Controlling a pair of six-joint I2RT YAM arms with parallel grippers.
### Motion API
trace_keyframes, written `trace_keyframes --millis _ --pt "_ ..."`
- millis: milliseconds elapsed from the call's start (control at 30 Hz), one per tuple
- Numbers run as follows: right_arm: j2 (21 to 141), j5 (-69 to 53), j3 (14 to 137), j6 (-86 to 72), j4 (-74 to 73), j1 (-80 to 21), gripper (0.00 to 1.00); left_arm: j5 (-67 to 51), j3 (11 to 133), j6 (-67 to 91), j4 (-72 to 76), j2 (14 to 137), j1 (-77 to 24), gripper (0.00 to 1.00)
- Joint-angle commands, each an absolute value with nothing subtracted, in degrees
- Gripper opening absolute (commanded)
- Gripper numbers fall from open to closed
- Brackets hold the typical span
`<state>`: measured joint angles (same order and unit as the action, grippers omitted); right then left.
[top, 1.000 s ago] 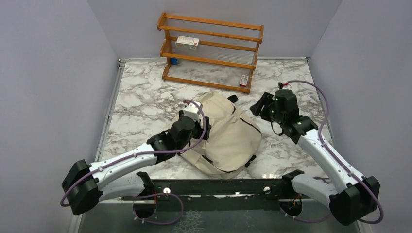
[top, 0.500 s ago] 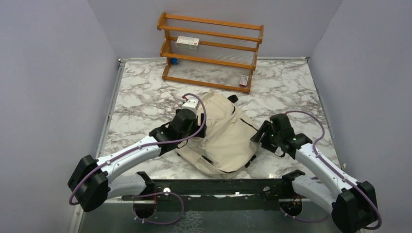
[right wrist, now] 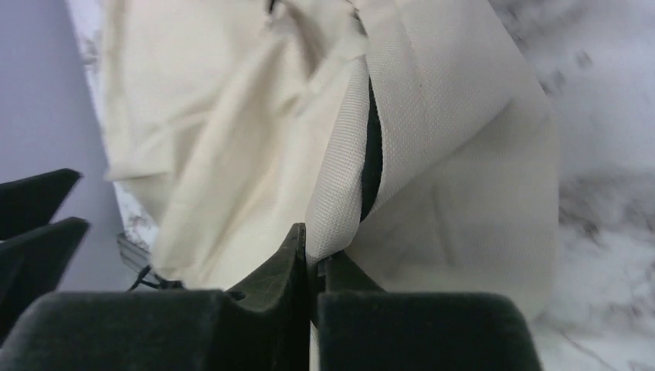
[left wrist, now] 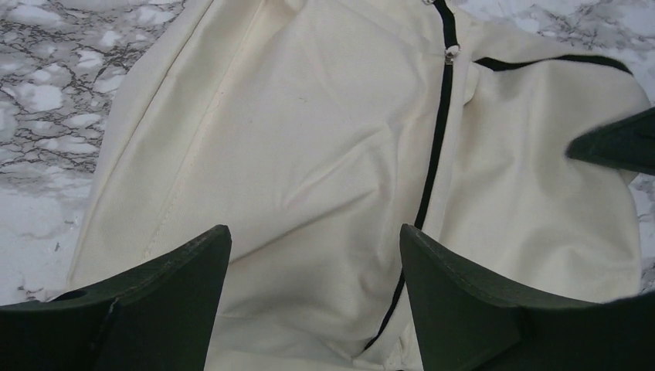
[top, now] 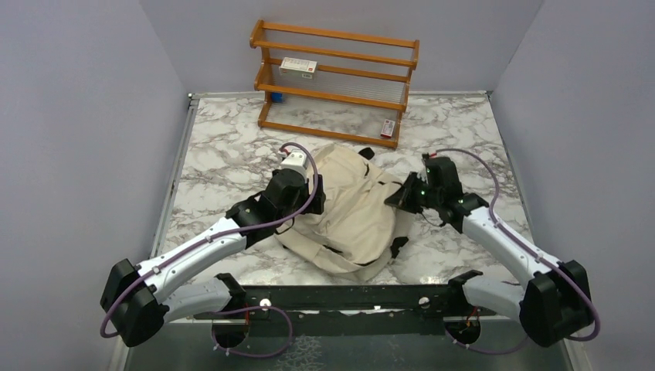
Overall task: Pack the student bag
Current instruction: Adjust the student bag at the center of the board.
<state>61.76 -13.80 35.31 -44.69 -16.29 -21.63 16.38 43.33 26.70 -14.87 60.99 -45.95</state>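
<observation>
The student bag (top: pixel 351 220), a cream fabric backpack with a black zipper line (left wrist: pixel 436 139), lies crumpled in the middle of the marble table (top: pixel 224 154). My left gripper (top: pixel 311 202) hovers over the bag's left side. It is open, its two dark fingers (left wrist: pixel 174 294) spread above the cloth with nothing between them (left wrist: pixel 315 239). My right gripper (top: pixel 395 199) is at the bag's right edge, shut on a fold of the cream fabric (right wrist: pixel 340 201) beside the dark opening. The pinched fold rises from the closed fingertips (right wrist: pixel 313 255).
A wooden rack (top: pixel 334 81) stands at the back, with a small white and red box (top: pixel 298 67) on a shelf, a blue item (top: pixel 276 97) lower left and a red and white item (top: pixel 388 127) at its right foot. Grey walls close in on both sides.
My right arm swung in from the back right to the bag's right edge and shut on its fabric, which now bunches up. My left gripper shifted slightly back and left.
</observation>
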Motion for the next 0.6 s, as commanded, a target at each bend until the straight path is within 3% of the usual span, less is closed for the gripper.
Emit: trace_keyframes --millis 0,367,567 --pt "68.0 -22.8 49.1 -40.2 -8.6 -21.8 0.01 21.2 48.0 30.8 -18.8 59.3 -45.6 0.81" --pt "87.9 -25.5 81.9 -40.1 -10.2 -28.5 0.00 26.1 52.3 33.3 -22.3 56.1 -45.6 0.80" --pt "96.7 -19.6 90.4 -37.8 -11.3 -28.5 0.00 26.4 51.9 33.7 -24.1 55.4 -45.6 0.80"
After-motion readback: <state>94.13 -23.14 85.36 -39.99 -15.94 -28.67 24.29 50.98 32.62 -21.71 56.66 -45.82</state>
